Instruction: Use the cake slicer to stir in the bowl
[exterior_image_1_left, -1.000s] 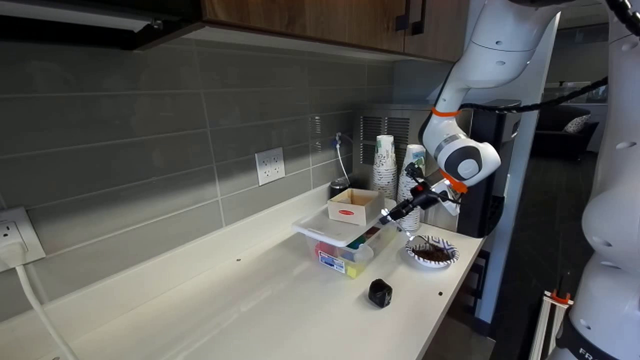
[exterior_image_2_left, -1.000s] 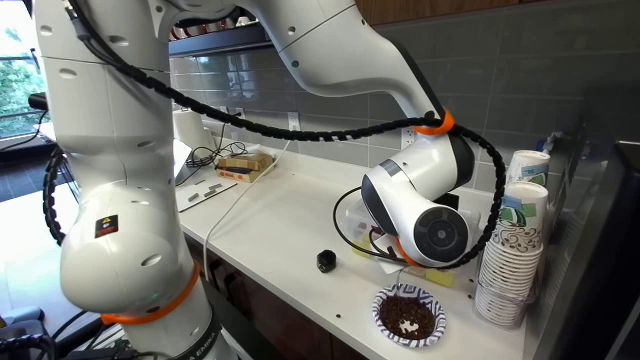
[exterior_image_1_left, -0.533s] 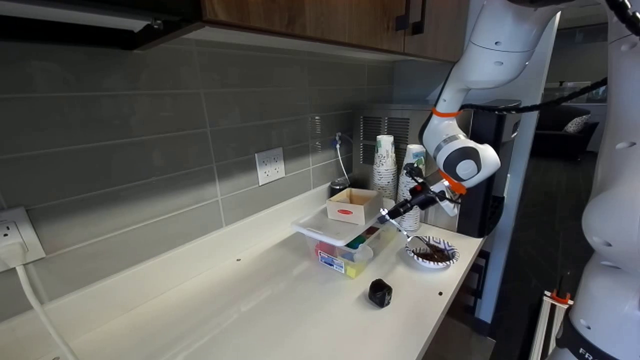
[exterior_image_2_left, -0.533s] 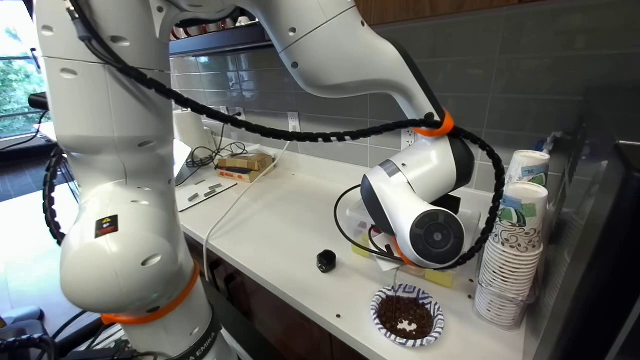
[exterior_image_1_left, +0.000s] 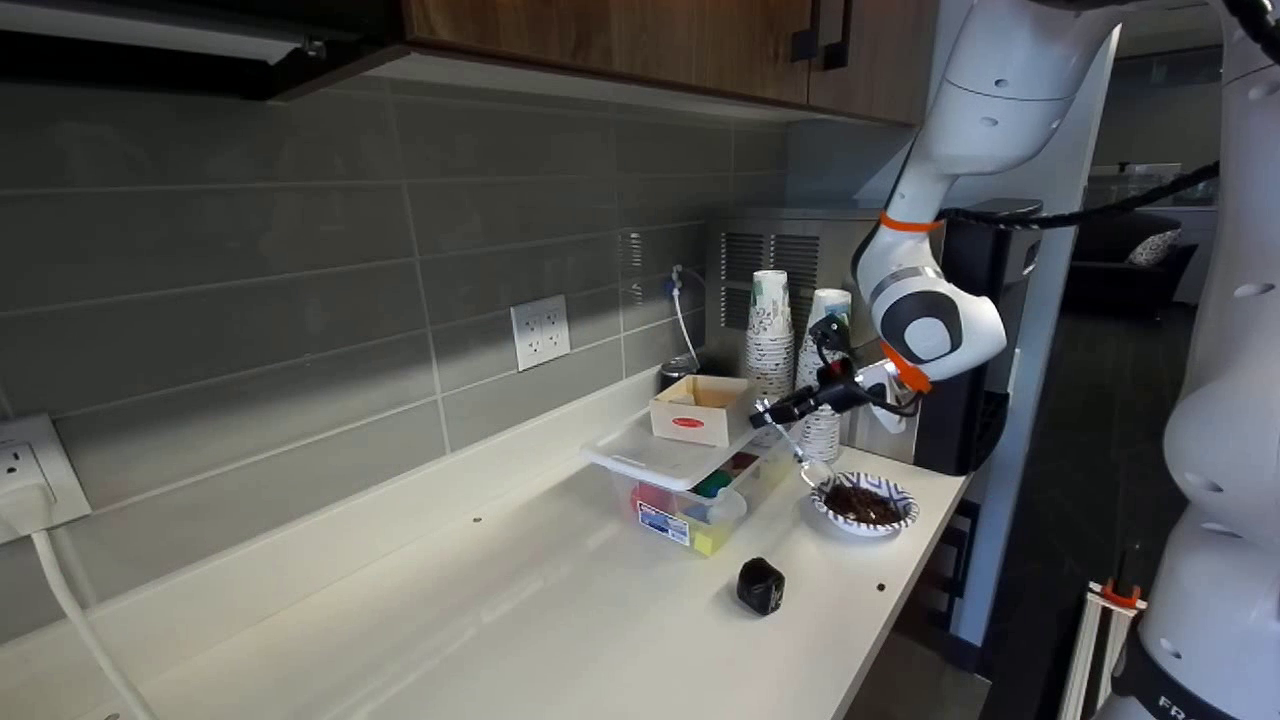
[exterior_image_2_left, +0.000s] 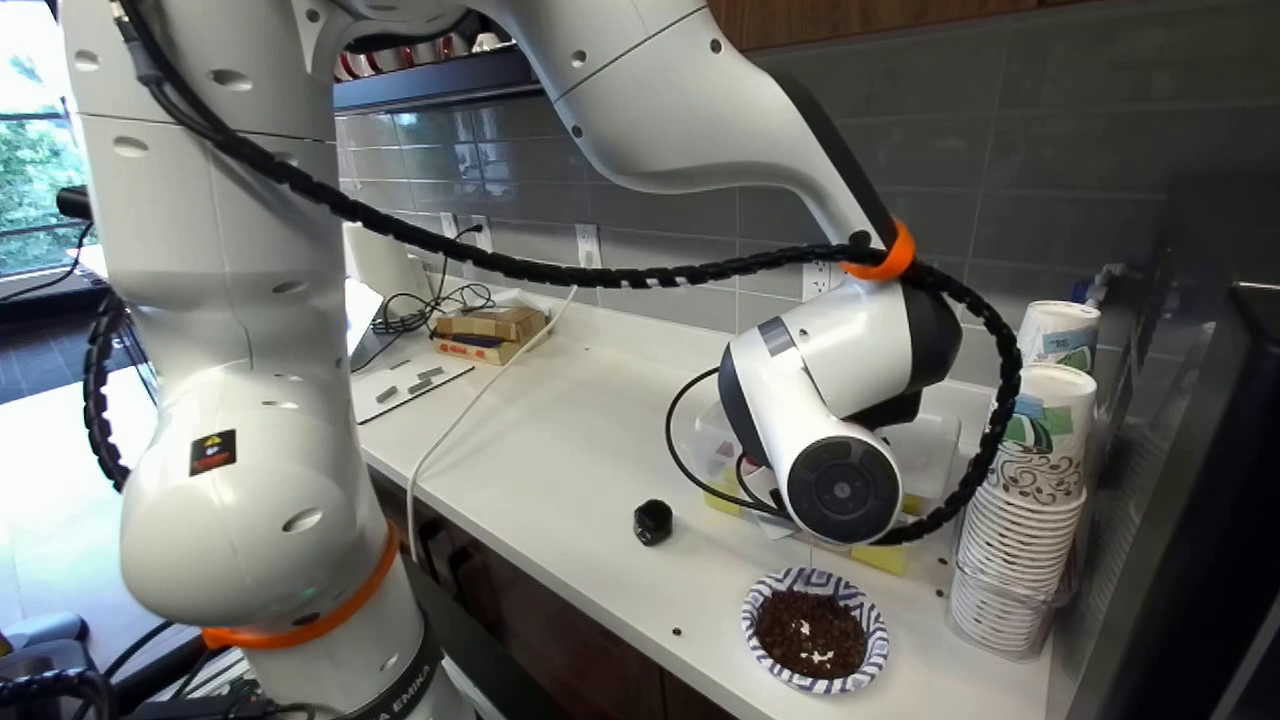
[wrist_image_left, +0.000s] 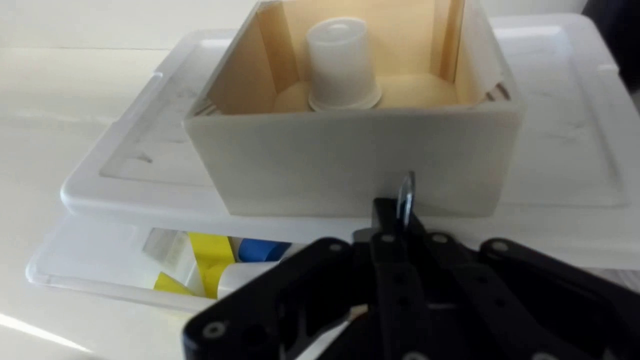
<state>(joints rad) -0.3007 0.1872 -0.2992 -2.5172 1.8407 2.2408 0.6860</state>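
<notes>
The cake slicer is a shiny metal tool, and my gripper (exterior_image_1_left: 762, 415) is shut on its handle. Its blade (exterior_image_1_left: 817, 474) slants down to the left rim of the bowl in an exterior view; I cannot tell if it touches. In the wrist view the handle end (wrist_image_left: 406, 197) sticks up between the closed fingertips (wrist_image_left: 395, 215). The bowl is white with a blue pattern (exterior_image_1_left: 866, 530) and holds dark brown bits (exterior_image_2_left: 790, 630). It also shows in an exterior view (exterior_image_2_left: 758, 655), with white bottom patches bare. There the wrist hides the gripper and most of the slicer.
A clear plastic bin (exterior_image_1_left: 650, 455) with a white lid stands beside the gripper, with an open box (exterior_image_1_left: 695, 425) on it. A white cup (wrist_image_left: 342, 65) is in the box. Paper cup stacks (exterior_image_2_left: 1030, 520) stand behind. A black object (exterior_image_1_left: 761, 587) lies on the counter (exterior_image_1_left: 560, 620).
The slicer's blade was down in the brown bits; it has lifted and moved left to the bowl's rim in an exterior view. The gripper has tilted flatter. The bare white shows in smaller patches in the bowl.
</notes>
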